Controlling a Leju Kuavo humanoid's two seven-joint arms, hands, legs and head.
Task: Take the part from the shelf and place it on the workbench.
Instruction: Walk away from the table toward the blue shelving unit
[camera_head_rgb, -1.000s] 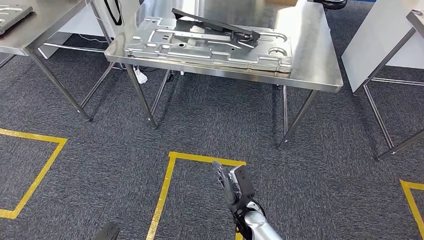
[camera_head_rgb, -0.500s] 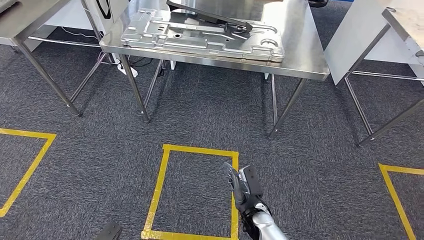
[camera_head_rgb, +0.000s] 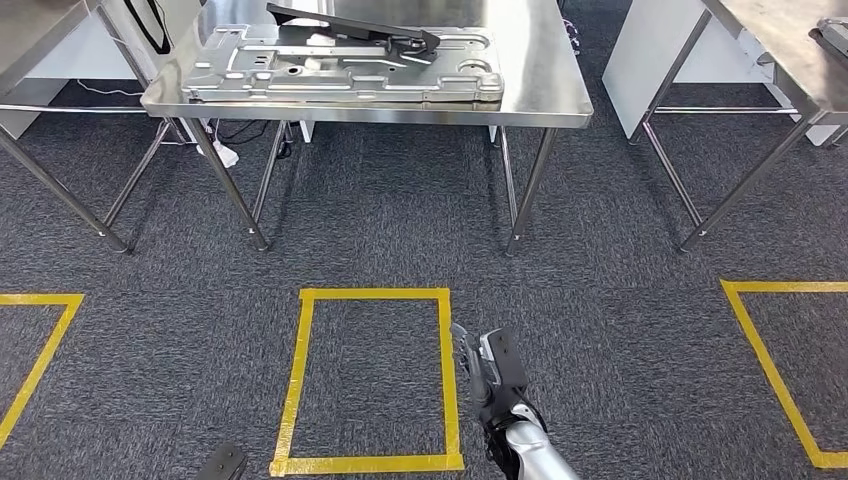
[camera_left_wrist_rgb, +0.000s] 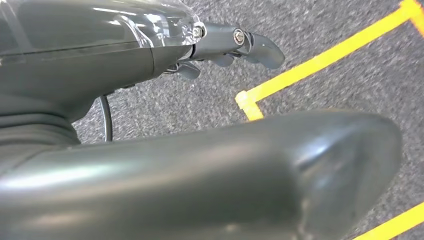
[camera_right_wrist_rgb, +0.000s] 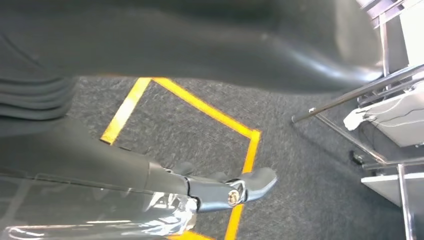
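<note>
1. Right hand (camera_head_rgb: 487, 368) hangs low over the carpet, beside the yellow floor square (camera_head_rgb: 368, 380). Fingers lie fairly straight and slightly apart, nothing in them.
2. Left hand (camera_left_wrist_rgb: 235, 46): the wrist view shows fingers apart over the carpet and yellow tape, nothing held. Most of it is hidden behind the grey cover.
3. Both hands are well apart from the bench (camera_head_rgb: 540, 80) ahead.
4. On the bench: a large stamped metal plate (camera_head_rgb: 340, 68), lying flat. A dark flat part (camera_head_rgb: 350, 28) rests on it, tilted, one end propped on the plate.
5. Judgement: the dark piece looks like the task's part, already on the bench. No shelf is visible, so I can't tell whether another part is meant.
6. Handling, judged: the dark part looks stiff, thin and fairly light, likely moulded plastic or painted sheet. Long and flat, so it will tip if held at one end. Best hold is at the middle of a long edge, or both hands at the ends.
7. The plate looks heavy, rigid, smooth, with thin edges that may be sharp. Slippery for fingers, so a two-hand job with opposite edges gripped.
8. Writing: no brands, labels or text readable. The yellow tape is plain.
</note>
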